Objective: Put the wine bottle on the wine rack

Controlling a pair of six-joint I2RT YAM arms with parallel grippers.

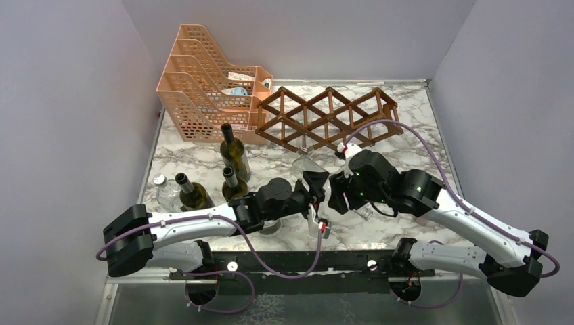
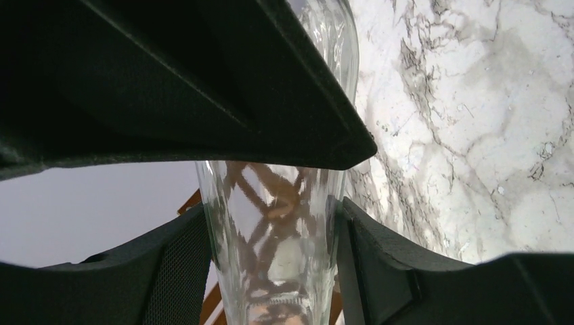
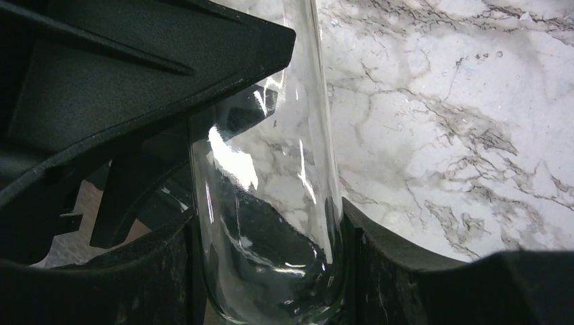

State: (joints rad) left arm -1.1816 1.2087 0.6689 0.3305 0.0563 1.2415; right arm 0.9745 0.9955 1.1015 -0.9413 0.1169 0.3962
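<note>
A clear glass wine bottle (image 1: 306, 164) hangs tilted over the marble table's middle, held between both arms. My left gripper (image 1: 315, 188) is shut on it, with the glass (image 2: 271, 250) pinched between its black fingers (image 2: 376, 264). From the other side my right gripper (image 1: 336, 194) has both fingers (image 3: 399, 271) pressed on the bottle's rounded end (image 3: 271, 244), so it is shut on it. The wine rack (image 1: 328, 115), a reddish-brown lattice, stands at the back beyond the bottle, and its slats (image 2: 191, 202) show beside and through the glass.
A peach perforated file tray (image 1: 210, 81) stands at the back left, touching the rack's left end. Three dark bottles (image 1: 235, 152) (image 1: 191, 193) (image 1: 233, 183) and a clear capped one (image 1: 162, 189) stand at the left. Grey walls close in on three sides.
</note>
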